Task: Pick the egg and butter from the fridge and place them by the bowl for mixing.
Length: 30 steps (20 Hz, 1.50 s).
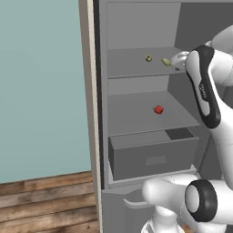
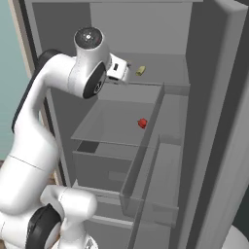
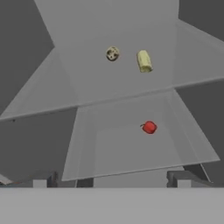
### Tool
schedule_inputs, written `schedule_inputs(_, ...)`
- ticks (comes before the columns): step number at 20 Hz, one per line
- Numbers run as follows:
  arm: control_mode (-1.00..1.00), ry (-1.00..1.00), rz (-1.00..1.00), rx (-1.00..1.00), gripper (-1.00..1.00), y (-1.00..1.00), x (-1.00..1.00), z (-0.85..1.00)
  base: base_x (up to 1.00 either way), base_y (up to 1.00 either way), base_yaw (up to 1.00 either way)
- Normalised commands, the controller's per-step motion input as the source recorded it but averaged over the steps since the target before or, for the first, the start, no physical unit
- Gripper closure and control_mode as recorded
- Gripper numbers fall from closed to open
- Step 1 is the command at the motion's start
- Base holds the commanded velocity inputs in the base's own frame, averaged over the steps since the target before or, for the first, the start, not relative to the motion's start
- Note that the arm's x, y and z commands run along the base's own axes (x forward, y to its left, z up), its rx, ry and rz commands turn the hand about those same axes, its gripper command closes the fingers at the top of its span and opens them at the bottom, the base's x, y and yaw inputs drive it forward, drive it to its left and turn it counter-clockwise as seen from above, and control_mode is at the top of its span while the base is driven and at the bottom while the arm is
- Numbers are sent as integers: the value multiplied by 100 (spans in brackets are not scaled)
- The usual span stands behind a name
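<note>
A: What does the open fridge [image 1: 136, 150] hold, from left to right?

B: On the upper shelf [image 3: 122, 83], a small round speckled thing, likely the egg [image 3: 112, 54], lies at left. Near it on the right is a pale yellow block, probably the butter [image 3: 144, 61]. One shelf lower, a small red fruit [image 3: 149, 127] sits alone, and a wide grey drawer [image 1: 152, 157] is below that.

A: And the gripper [image 3: 111, 178]?

B: Its jaws are spread wide with nothing between them. It hovers at the fridge's front, level with the upper shelf and well short of both items, seemingly lining up a reach. The hand looks down over both shelves.

A: The bowl?

B: It can't be placed from here.
</note>
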Motion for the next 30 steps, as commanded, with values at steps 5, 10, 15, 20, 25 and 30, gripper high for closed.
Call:
schedule_inputs(5, -100, 0, 0, 5, -100, -14, 35, 27, 0, 0, 0)
schedule_inputs(10, -100, 5, 0, 0, -100, -4, 49, 6, 0, 0, 0)
schedule_inputs(15, -100, 0, 0, 0, -100, -7, 47, -14, 0, 0, 0)
schedule_inputs(20, -100, 0, 0, -1, -100, -9, 47, -24, 0, 0, 0)
schedule_inputs(25, -100, 2, 0, -4, -100, -12, 50, -13, 0, 0, 0)
schedule_inputs(30, -100, 0, 1, -7, -100, -22, 39, -3, 0, 0, 0)
